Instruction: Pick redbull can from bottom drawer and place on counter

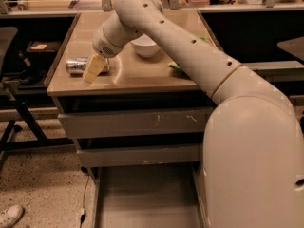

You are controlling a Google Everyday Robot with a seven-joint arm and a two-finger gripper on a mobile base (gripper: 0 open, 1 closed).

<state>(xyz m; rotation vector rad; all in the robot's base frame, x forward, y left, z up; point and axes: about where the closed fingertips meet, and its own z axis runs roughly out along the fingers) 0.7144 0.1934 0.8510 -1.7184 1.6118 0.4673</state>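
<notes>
The redbull can [76, 65] lies on its side at the front left of the counter [142, 77]. My gripper [91, 73] is right over the can's right end. One pale finger [94, 70] stands in front of the can, its tip slightly clear of it; the other is hidden behind the can. The jaws look open around the can. The bottom drawer [147, 198] is pulled out below, and its grey floor shows nothing on it.
A white bowl [145, 45] stands on the counter behind the arm. A bit of the green snack bag [173, 66] peeks out from under the arm. Two upper drawers [137, 122] are shut. A chair stands at the left and a bench with clutter at the back.
</notes>
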